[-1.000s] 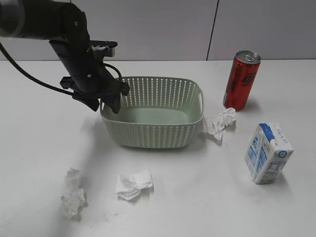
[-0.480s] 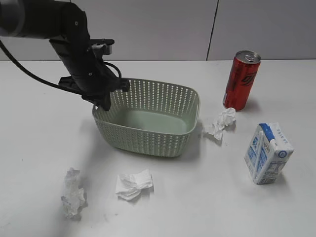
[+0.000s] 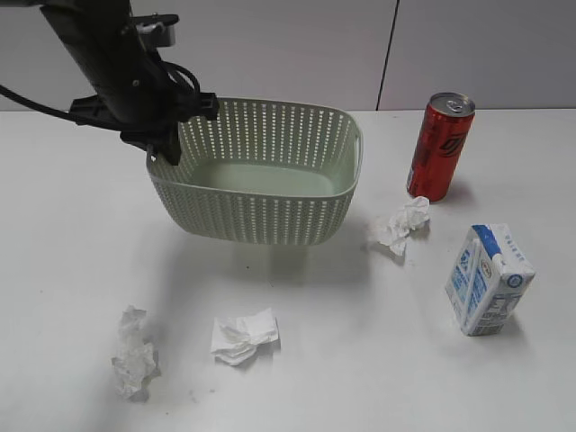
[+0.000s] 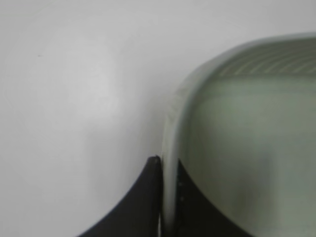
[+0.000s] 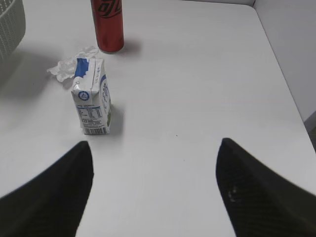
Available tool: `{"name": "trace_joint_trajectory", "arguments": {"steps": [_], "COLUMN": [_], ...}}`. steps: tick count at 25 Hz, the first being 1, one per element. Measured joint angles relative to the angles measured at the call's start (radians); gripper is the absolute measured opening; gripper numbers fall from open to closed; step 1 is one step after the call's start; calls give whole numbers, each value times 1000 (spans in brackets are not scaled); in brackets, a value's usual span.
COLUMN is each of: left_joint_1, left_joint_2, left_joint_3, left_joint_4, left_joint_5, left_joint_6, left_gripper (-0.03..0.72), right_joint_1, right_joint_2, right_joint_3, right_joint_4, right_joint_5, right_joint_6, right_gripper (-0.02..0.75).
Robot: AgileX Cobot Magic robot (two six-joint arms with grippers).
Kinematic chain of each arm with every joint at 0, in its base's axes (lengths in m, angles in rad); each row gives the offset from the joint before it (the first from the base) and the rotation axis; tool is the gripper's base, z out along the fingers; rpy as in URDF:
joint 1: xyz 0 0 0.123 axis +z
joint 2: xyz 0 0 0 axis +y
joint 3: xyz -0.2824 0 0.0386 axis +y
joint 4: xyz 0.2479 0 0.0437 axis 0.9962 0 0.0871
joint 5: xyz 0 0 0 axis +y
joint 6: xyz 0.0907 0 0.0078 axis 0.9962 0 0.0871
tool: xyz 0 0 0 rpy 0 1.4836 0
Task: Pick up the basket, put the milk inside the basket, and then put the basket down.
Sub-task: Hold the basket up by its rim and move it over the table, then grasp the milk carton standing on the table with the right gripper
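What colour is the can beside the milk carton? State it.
Red with dark lettering on the drink can; the exterior view shows it best.

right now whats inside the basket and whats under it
The basket looks empty: only its bare green floor shows, though the near wall hides the front strip of that floor. It hangs above the table, the left gripper clamped on its rim. Below it, only bare tabletop with a shadow.

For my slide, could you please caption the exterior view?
Left gripper lifts the basket clear of the table; milk waits.
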Motion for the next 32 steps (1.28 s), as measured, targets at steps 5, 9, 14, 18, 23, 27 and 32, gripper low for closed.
{"name": "trace_joint_trajectory", "arguments": {"steps": [5,9,14,18,23,27,32], "left_joint_1": [0,0,0,0,0,0,0], "left_joint_2": [-20,-20,-20,-20,-20,-20,-20], "left_joint_3": [0,0,0,0,0,0,0], "left_joint_4": [2,3,3,3,3,3,3], "left_joint_5": [33,38,38,38,43,48,49], "left_joint_6": [-3,-3,-3,-3,-3,-3,-3], "left_gripper": [-15,-15,-15,-15,-15,-15,-15], "right_joint_1": [0,0,0,0,0,0,0], "right_joint_2": [0,0,34,147,401,632,943], "right_joint_3": [0,0,-31,-31,-49,-120,-262], "right_joint_4": [1,2,2,2,80,165,254], "right_joint_5": [0,-3,-174,-336,-409,-441,-341], "right_joint_6": [0,0,0,-20,-75,-110,-218], "right_gripper": [586,586,586,620,669,667,664]}}
